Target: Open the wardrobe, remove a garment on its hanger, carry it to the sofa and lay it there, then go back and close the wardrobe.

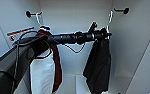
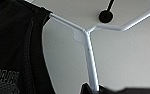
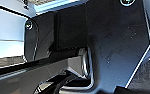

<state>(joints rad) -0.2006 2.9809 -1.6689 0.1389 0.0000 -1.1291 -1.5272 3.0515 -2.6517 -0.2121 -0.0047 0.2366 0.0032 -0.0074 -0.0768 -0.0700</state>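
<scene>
The left gripper (image 1: 104, 33) grips the hanger (image 2: 91, 53); beside it the garment (image 1: 98, 66) hangs from its peg inside the open wardrobe (image 1: 73, 15), apart from a maroon-and-white jacket (image 1: 47, 67).

The thin white hanger (image 2: 91, 62) is only partly hidden inside the long black coat (image 1: 98, 66). The left arm crosses the coat's top, and the left pincer (image 1: 106, 33) is blurred there, its fingers closed on the hanger. The bottom edge cuts the coat's hem.
</scene>
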